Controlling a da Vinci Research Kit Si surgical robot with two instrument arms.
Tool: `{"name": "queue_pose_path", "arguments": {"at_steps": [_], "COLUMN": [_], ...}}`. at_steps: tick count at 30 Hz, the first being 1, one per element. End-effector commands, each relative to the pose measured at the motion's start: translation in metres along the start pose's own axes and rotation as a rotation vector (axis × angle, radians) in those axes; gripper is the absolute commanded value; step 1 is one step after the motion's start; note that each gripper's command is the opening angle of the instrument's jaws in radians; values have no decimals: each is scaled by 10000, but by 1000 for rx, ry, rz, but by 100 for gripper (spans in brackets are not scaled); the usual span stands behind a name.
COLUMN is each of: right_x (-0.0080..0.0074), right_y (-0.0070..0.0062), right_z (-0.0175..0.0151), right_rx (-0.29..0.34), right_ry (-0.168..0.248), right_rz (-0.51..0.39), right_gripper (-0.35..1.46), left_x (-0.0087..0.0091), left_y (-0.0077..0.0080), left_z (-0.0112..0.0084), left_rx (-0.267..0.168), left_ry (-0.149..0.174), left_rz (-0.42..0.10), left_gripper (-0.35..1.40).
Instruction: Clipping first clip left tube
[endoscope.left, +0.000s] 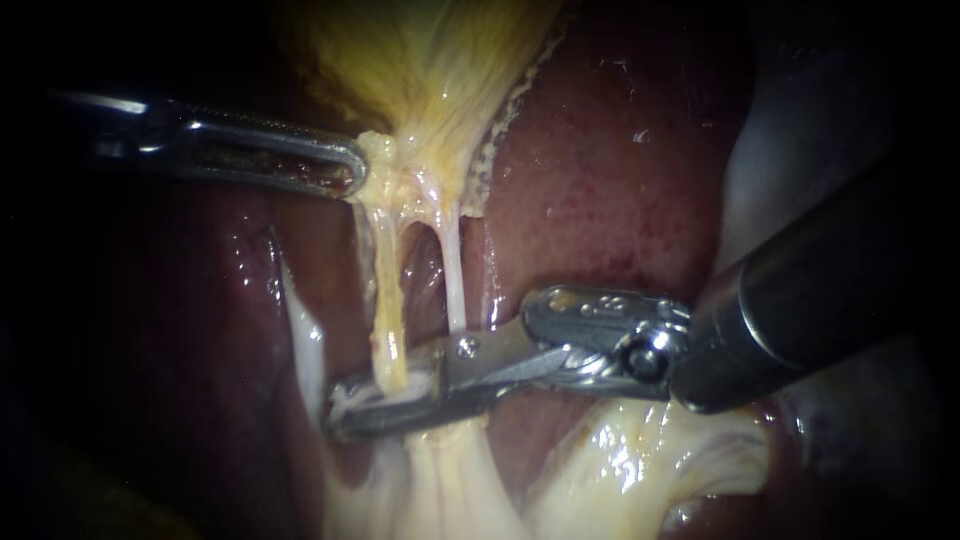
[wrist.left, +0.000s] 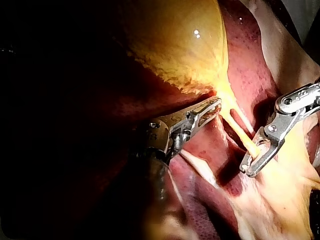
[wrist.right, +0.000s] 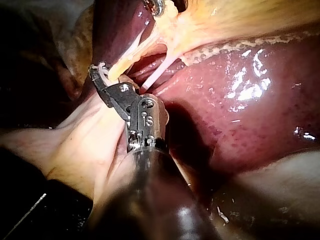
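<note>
Endoscope view: the gallbladder (endoscope.left: 430, 60) hangs at the top against the dark red liver (endoscope.left: 600, 180), and two thin tubes run down from its neck. The left tube (endoscope.left: 385, 300) is yellow. The right tube (endoscope.left: 452, 280) is paler and lies just beside it.

My left instrument (endoscope.left: 358, 170) reaches in level from the left, its claw clenched on the tissue at the gallbladder's neck. My right instrument (endoscope.left: 345, 405) comes in from the right and lies across the lower end of the tubes. Its claw is open round the left tube, one half on each side. A white clip (endoscope.left: 355, 393) shows inside the claw near its tip. The right tube passes behind the claw, outside its grip. Pale fatty tissue (endoscope.left: 640, 460) spreads out below.

The left wrist view adds the gallbladder's rounded yellow body, with a bright glint on it. It also shows the yellow tube running straight into the right instrument's claw.

The right wrist view looks along the right instrument's own shaft. From there the clip's white ends stick out past the claw's tip, both tubes fan apart ahead of it, and only the very tip of the left instrument shows.
</note>
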Motion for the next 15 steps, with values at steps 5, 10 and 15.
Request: {"name": "queue_pose_path", "arguments": {"at_steps": [5,10,15], "right_x": [-2,-5,-7], "right_y": [0,1,3], "right_z": [-1,0,-1], "right_rx": [-18,-18,-19], "right_ry": [-3,-5,-5], "right_rz": [14,12,11], "right_gripper": [-35,-35,-35], "left_x": [0,0,0], "left_y": [0,0,0], "left_z": [0,0,0], "left_rx": [0,0,0], "left_ry": [0,0,0], "left_rz": [0,0,0], "left_gripper": [-35,-35,-35]}}
